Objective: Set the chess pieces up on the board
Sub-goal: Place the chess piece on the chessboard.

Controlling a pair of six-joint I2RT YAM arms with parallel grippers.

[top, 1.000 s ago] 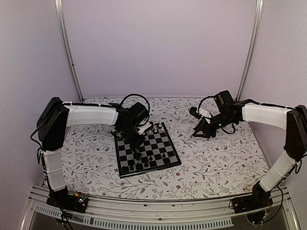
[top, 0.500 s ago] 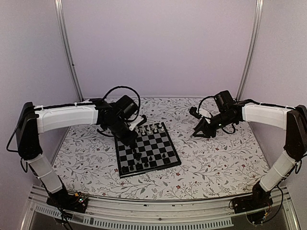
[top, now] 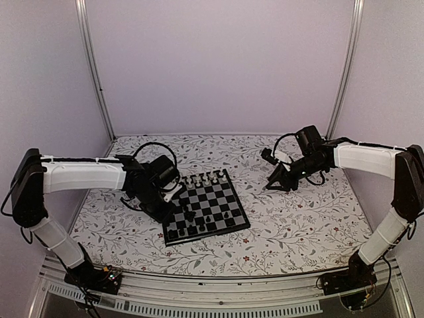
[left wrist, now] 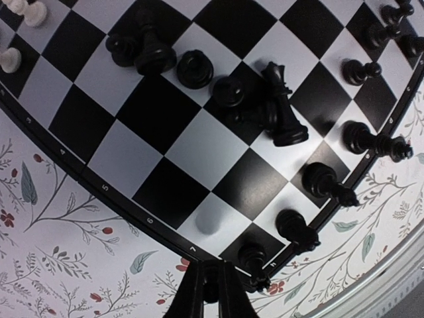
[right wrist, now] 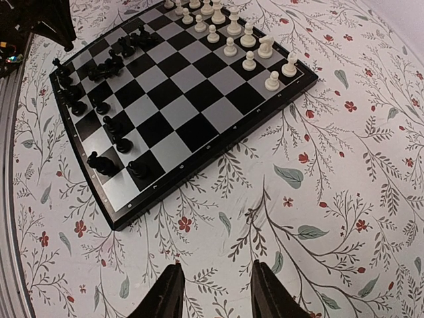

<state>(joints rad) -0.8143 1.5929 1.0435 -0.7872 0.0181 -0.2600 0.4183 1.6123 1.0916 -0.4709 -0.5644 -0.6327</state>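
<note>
The board (top: pixel 222 199) lies left of the table's centre. White chess pieces (top: pixel 202 179) stand along its far edge, black pieces (top: pixel 205 222) on its near half. My left gripper (top: pixel 165 213) hovers over the board's near-left edge. In the left wrist view its fingers (left wrist: pixel 192 298) are close together on a small black piece (left wrist: pixel 211 291). Beyond them, black pieces (left wrist: pixel 324 182) stand along the board edge and several lie toppled (left wrist: pixel 281 116) mid-board. My right gripper (top: pixel 270 185) is open and empty over the tabletop, right of the board (right wrist: pixel 179 109), as its wrist view (right wrist: pixel 213 291) shows.
The floral tabletop (top: pixel 298 218) surrounds the board. Metal frame posts (top: pixel 93 66) stand at the back corners and an aluminium rail (top: pixel 218 301) runs along the near edge. The right arm's cable loop (top: pixel 285 142) hangs near the back right.
My left arm has swung from over the left-middle of the board back toward the near-left edge, lowering its elbow. The right arm has not moved.
</note>
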